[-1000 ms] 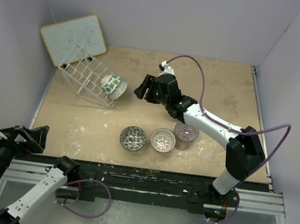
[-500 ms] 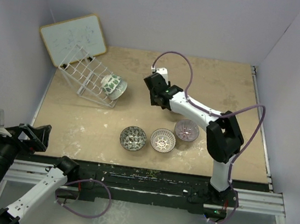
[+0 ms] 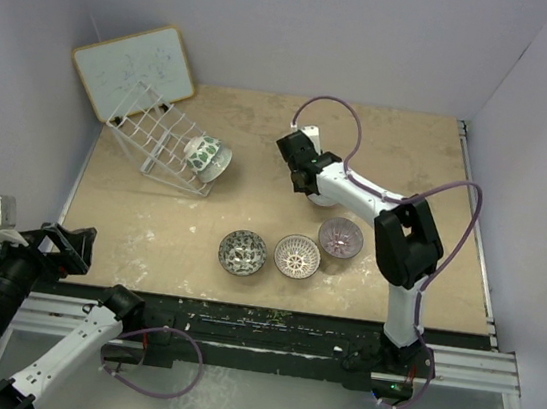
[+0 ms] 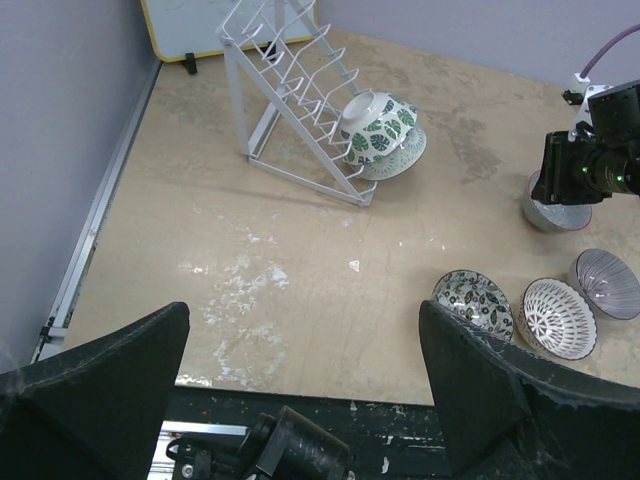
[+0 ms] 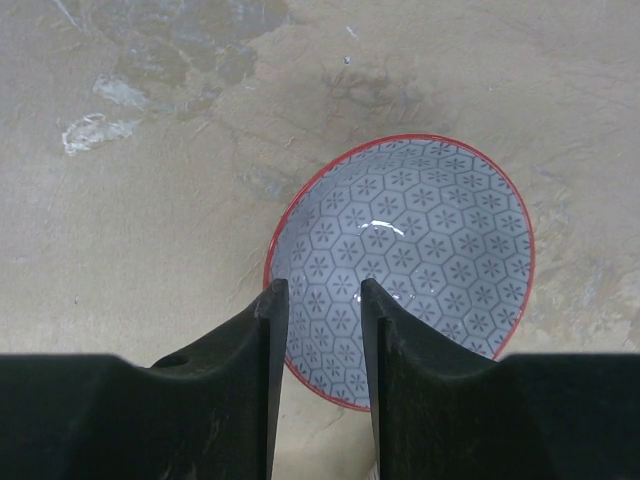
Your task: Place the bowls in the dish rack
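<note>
Nearest you, the left gripper (image 4: 302, 312) hangs above the table's front edge, its jaws spread wide and holding nothing. Its two black fingers fill the bottom corners of its wrist view and hide the near strip of the beige tabletop (image 3: 149, 229).

Past the edge, three bowls sit upright in a row, close together: the black-and-white patterned ceramic bowl (image 3: 243, 252), the white bowl with radial lines (image 3: 297, 256) and the purple-pink bowl (image 3: 340, 237). To their left you have a wide stretch of bare table, running to the left wall.

Farther in, the right gripper (image 5: 322, 285) points down over a grey hexagon-patterned bowl with a red rim (image 5: 430, 240). Its fingers stand a narrow gap apart, astride the bowl's near rim, one over the inside and one at the outer edge. You cannot tell whether they pinch the wall. From above, the arm covers nearly all of this bowl.

Back left, the white wire dish rack (image 3: 156, 139) leans tilted, with a green-and-white leaf-patterned bowl (image 4: 378, 118) lying on its side at the rack's lower end. A pale lattice-patterned surface shows just beneath it; whether that is a second bowl is hard to make out. Behind the rack, the wood-framed whiteboard (image 3: 135, 67) leans in the corner, cut off in the left wrist view.
</note>
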`<state>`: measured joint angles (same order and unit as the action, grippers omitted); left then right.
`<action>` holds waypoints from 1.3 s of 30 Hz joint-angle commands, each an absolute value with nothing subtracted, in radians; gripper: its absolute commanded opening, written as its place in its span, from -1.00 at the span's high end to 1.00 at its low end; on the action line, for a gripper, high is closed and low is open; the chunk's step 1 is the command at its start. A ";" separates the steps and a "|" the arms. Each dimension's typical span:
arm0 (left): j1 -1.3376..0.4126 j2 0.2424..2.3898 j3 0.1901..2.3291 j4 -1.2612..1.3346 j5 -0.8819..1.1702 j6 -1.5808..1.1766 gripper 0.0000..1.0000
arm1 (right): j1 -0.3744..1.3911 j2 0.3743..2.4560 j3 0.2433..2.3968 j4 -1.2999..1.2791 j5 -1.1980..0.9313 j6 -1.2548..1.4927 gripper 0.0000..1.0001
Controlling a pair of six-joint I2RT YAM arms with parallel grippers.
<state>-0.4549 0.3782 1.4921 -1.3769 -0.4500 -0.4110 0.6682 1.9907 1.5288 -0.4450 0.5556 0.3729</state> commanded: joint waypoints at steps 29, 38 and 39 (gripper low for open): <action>-0.479 0.395 1.461 -1.303 -0.451 -0.436 -0.98 | 0.667 1.851 1.504 -0.435 0.533 0.341 -0.05; -0.479 0.381 1.471 -1.326 -0.456 -0.445 -0.98 | 0.667 1.922 1.514 -0.423 0.484 0.325 -0.06; -0.479 0.379 1.472 -1.329 -0.457 -0.446 -0.98 | 0.667 1.927 1.517 -0.419 0.479 0.324 -0.06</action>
